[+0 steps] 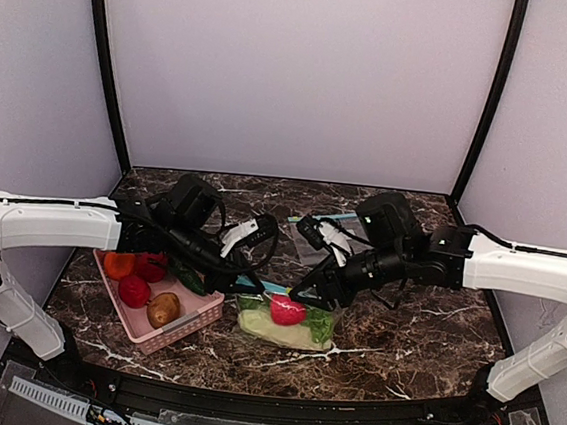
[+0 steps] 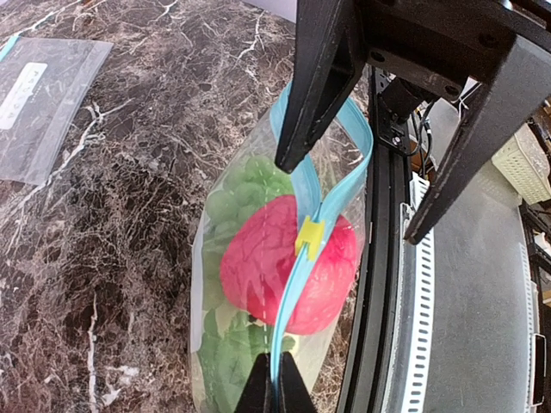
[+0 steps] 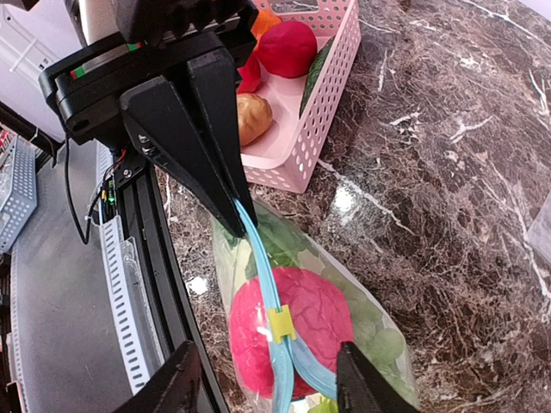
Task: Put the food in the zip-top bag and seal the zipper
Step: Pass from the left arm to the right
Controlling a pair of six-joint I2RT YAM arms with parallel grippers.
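we are working on the sealing step. the food is already lying inside the zip-top bag (image 2: pixel 207 258): a pinkish-red round piece (image 2: pixel 267 275) and leafy green lettuce (image 2: pixel 245 185) are showing through the clear plastic. the bag is lying on the marble surface (image 1: pixel 403 325), stretched between the two tools.

the left tool (image 2: pixel 275 383) is pinching one end of the teal-blue zipper (image 2: pixel 288 301), its fingers closed tight on the strip. the right tool (image 3: pixel 267 348) is standing wide, one finger on either side of the strip, gripping nothing. the yellow slider (image 3: pixel 281 323) is sitting roughly midway along the zipper, between the two tools. on the left tool's side of the slider the strip is running as one joined line. on the right tool's side the two halves are gaping apart in a loop, so we are judging the seal as only partway done.

for the next move, we are expecting the right tool to need to close on the slider and draw it away from the left tool, out to the far end of the strip. the left tool would be holding its end as the anchor, keeping the zipper taut so the slider runs instead of dragging the bag.

beyond the left tool, a pink basket (image 3: pixel 318 103) is holding other toy food.
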